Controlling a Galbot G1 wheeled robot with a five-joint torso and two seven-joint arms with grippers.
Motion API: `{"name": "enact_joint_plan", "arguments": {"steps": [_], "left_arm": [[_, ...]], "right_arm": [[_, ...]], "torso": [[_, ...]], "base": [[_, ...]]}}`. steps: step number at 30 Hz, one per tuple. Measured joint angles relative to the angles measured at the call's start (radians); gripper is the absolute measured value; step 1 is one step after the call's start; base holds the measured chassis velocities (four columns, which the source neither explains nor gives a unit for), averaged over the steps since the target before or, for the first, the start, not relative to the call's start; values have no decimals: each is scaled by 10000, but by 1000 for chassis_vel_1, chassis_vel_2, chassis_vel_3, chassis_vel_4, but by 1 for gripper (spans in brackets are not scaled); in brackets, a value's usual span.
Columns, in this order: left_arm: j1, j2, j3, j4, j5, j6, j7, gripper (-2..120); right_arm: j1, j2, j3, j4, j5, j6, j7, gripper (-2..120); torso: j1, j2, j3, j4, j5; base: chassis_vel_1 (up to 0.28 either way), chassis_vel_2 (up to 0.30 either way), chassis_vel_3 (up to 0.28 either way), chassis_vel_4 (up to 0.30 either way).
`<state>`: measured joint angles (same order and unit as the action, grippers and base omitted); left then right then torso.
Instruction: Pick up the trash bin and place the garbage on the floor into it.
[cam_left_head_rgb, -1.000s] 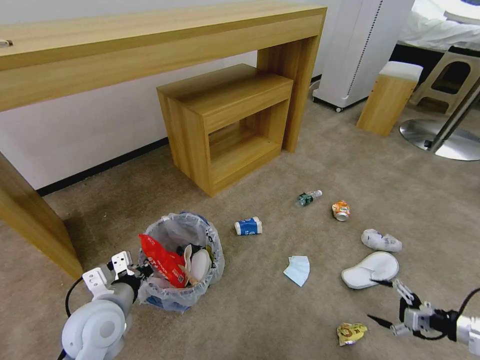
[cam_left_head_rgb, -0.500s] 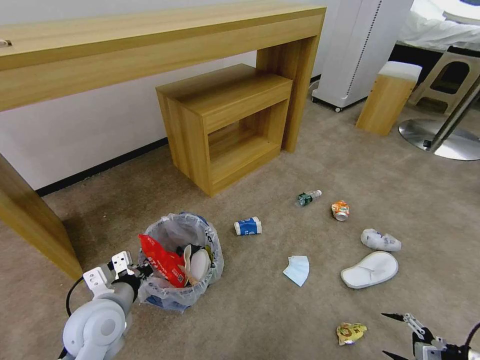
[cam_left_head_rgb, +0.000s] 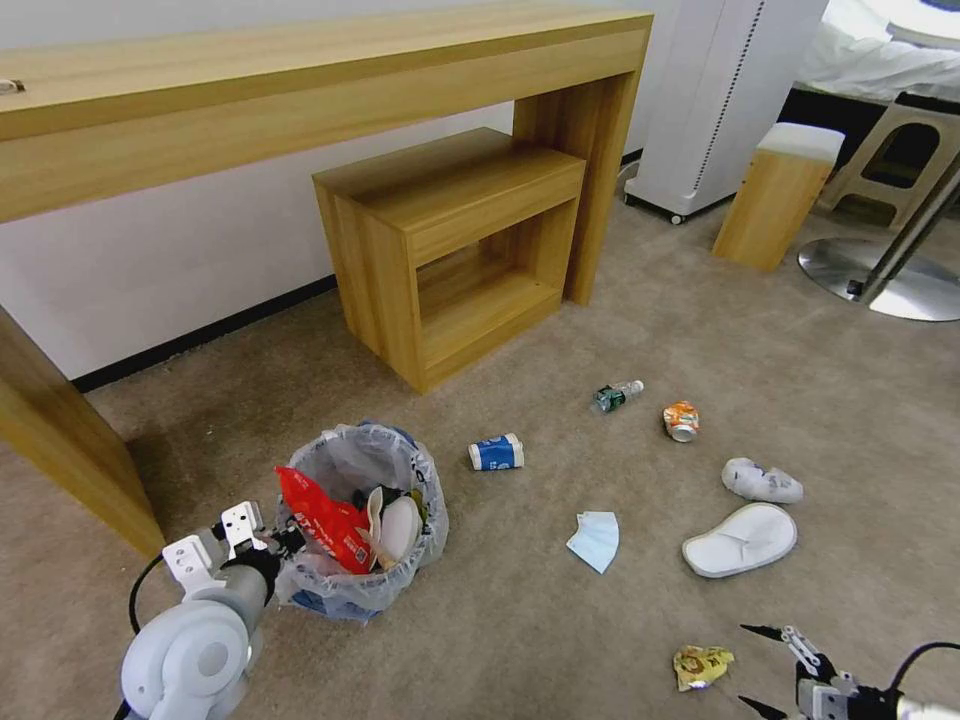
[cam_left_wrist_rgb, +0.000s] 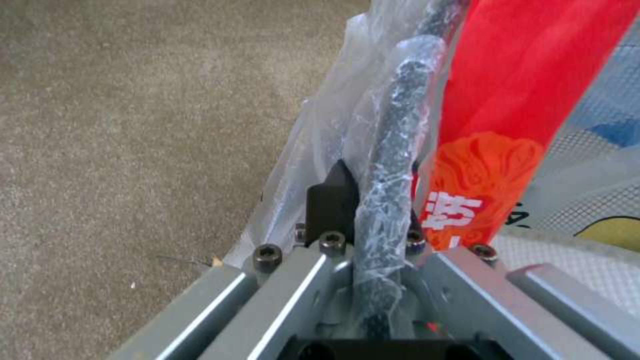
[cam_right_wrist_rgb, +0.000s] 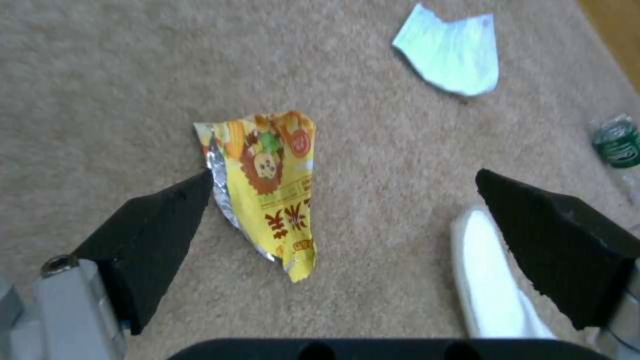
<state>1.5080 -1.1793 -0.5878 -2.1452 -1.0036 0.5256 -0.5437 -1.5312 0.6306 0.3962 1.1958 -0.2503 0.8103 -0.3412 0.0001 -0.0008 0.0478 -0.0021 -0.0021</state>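
The trash bin (cam_left_head_rgb: 347, 458), lined with a crinkled white bag, stands on the beige floor (cam_left_head_rgb: 500, 620) and holds a red wrapper (cam_left_head_rgb: 322, 520) and a white slipper (cam_left_head_rgb: 402, 528). My left gripper (cam_left_head_rgb: 283, 546) is shut on its bag-covered rim (cam_left_wrist_rgb: 400, 100), fingers (cam_left_wrist_rgb: 331, 192) clamped either side. My right gripper (cam_left_head_rgb: 752, 667) hangs open low over the carpet, just right of the yellow wrapper (cam_left_head_rgb: 702, 665). In the right wrist view the wrapper (cam_right_wrist_rgb: 267, 175) lies by one fingertip (cam_right_wrist_rgb: 193, 192) of that gripper (cam_right_wrist_rgb: 343, 180). More garbage lies around: blue mask (cam_left_head_rgb: 595, 540), white slipper (cam_left_head_rgb: 740, 540), white wad (cam_left_head_rgb: 762, 482), orange can (cam_left_head_rgb: 682, 421), small bottle (cam_left_head_rgb: 617, 395), blue-white cup (cam_left_head_rgb: 496, 452).
A long wooden desk (cam_left_head_rgb: 300, 90) with a wooden cabinet (cam_left_head_rgb: 455, 240) under it lines the wall behind the litter. A white appliance (cam_left_head_rgb: 720, 100), a small wooden block (cam_left_head_rgb: 780, 195) and a metal chair base (cam_left_head_rgb: 885, 275) stand at the far right.
My right gripper has dropped from beside the white slipper to the view's bottom edge, then shifted left toward the yellow wrapper. The left arm and bin have held still.
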Motion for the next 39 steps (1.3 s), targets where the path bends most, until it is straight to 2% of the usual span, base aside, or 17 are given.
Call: {"name": "enact_joint_plan", "arguments": {"steps": [20,39], "left_arm": [[132,-21,-4,-445,-1,-1,-127,0],[58,87,8,-389,-116,-1,-163,0]], "right_arm": [[1764,1105,-1529,-1564,-98,-23,164,100],[2591,1802,-2147,-2471,-219,-23,188,100]], "torso": [[0,0,0,-1,2],[0,0,0,0,-2]], "base": [[0,0,0,0],[0,0,0,0]]}}
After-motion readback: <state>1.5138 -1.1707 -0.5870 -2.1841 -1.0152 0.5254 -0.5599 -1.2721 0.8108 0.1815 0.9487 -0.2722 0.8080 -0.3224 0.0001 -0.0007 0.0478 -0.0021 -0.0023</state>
